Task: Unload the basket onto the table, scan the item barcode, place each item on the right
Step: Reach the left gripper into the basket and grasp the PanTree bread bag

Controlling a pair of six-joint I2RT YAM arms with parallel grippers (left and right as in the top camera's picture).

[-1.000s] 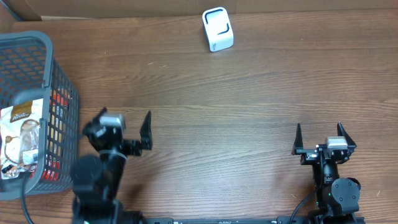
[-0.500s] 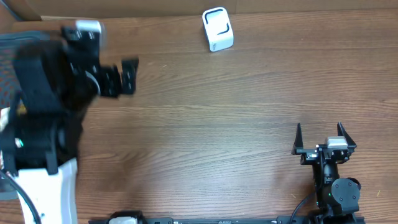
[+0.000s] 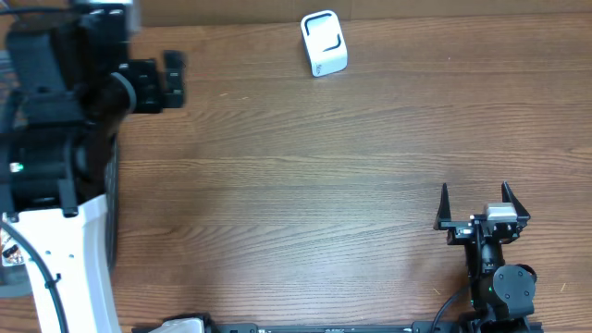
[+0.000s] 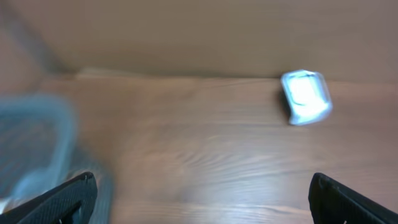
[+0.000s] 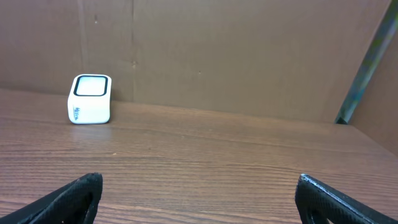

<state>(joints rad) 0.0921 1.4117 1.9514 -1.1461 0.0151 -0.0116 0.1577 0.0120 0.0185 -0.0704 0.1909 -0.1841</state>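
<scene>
While the right tool [image 3: 474,196] sits low at the near edge of the wooden table [image 3: 305,213], its two fingers are spread wide with only bare wood between them, gripping nothing. On the near left, the left arm [image 3: 55,185] stands over a grey mesh basket [image 3: 112,213] and covers most of it. A scrap of printed packet [image 3: 6,248] shows at the picture's left edge under the arm, too little to tell what it is. Farther back, the left tool [image 3: 174,79] is up above the far left part of the table, fingers apart and empty. Its own view is blurred, with the two fingertips [image 4: 71,196] in the lower corners, well apart. At the far edge, well apart from both tools, a small white scanner [image 3: 324,43] with a dark-framed window stands on the table, just in front of the brown cardboard wall [image 5: 217,50].
</scene>
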